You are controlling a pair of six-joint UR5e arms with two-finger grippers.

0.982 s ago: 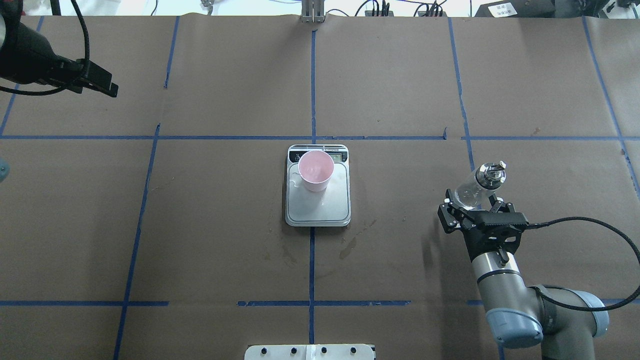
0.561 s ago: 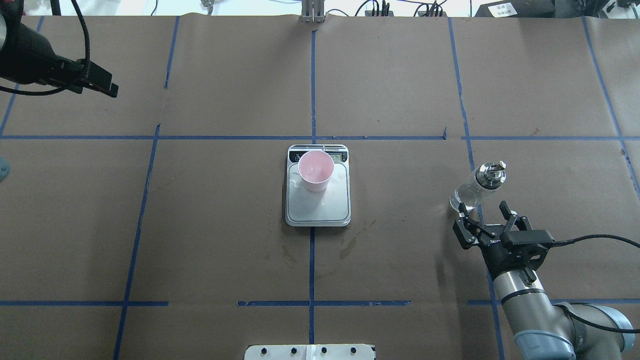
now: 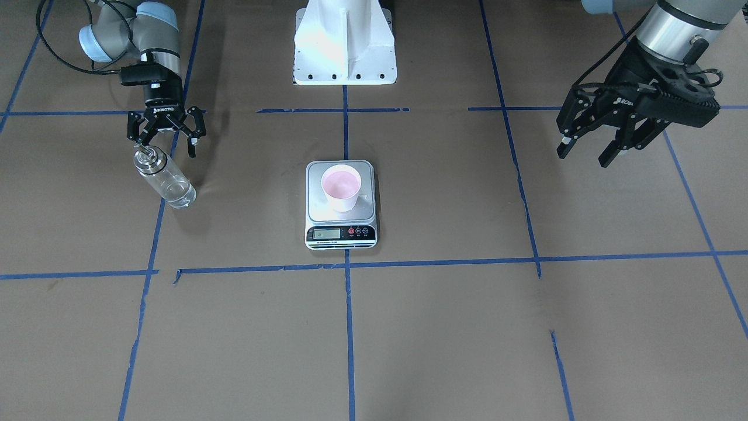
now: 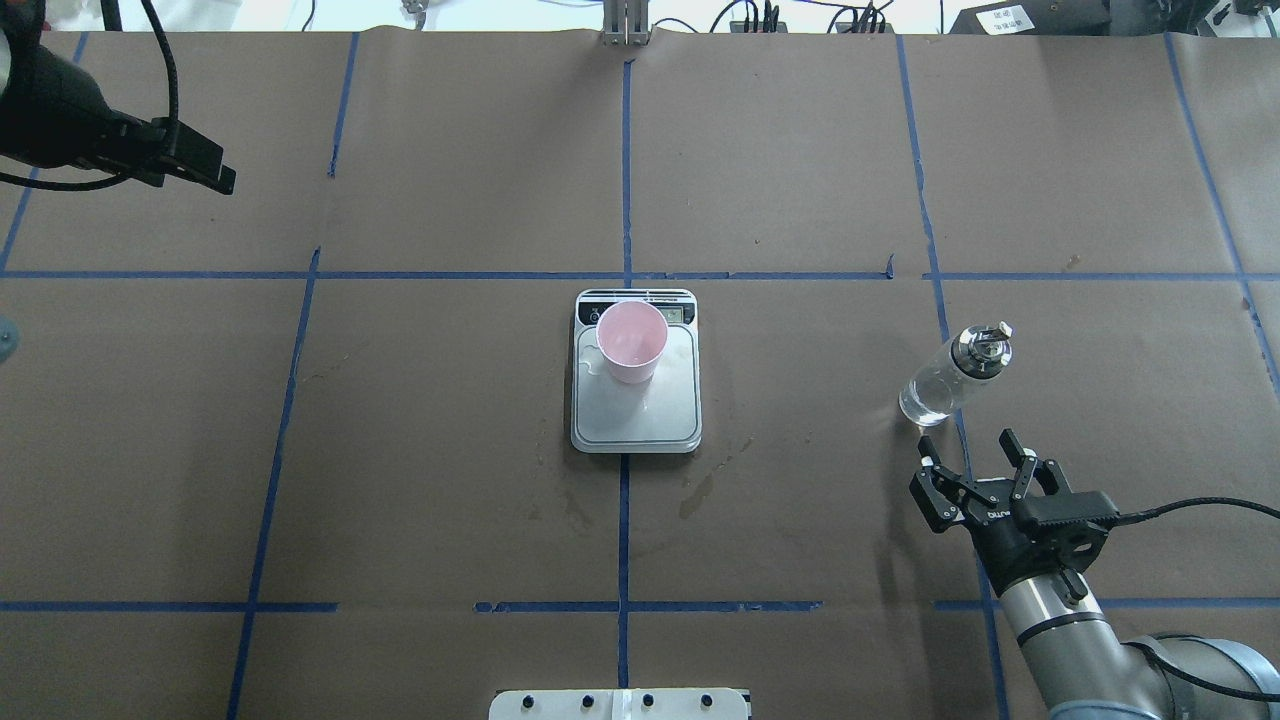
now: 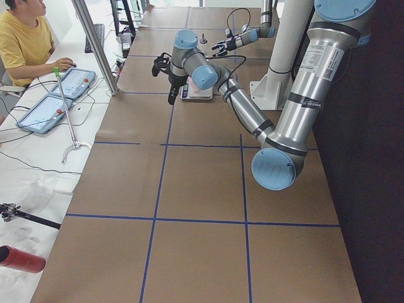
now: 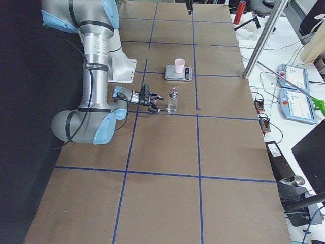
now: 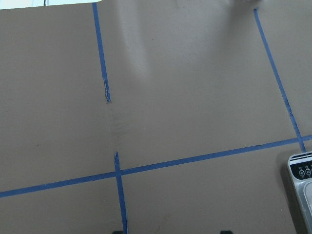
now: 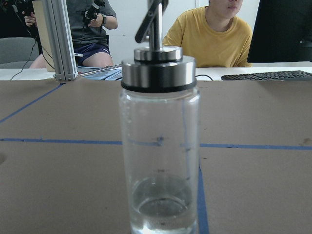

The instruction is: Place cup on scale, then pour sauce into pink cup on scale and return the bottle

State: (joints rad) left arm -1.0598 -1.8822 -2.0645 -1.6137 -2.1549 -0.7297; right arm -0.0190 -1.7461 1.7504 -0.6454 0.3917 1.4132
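On tabletop (image 4: pixel 450 450), right side: bottle (image 4: pixel 950 375) upright, free. Right tool (image 4: pixel 965 440) just behind it, jaws spread, empty. Cup (image 4: pixel 632 340) sits on scale (image 4: pixel 636 420). Left tool (image 3: pixel 582 158) far off, jaws apart, empty. Likely step: bottle return, nearly done. Next: right arm backs away without nudging bottle.

1. I see the bottle (image 8: pixel 160 146) as clear, glossy glass with a shiny metal collar (image 8: pixel 158 73).
2. The scale (image 4: pixel 636 415) shows me a smooth, satin steel platform.
3. The cup (image 4: pixel 631 342) looks like matt paper, pale pink inside.
4. My table cover (image 4: pixel 450 450) is matt brown paper, crossed with blue tape (image 4: pixel 622 520).
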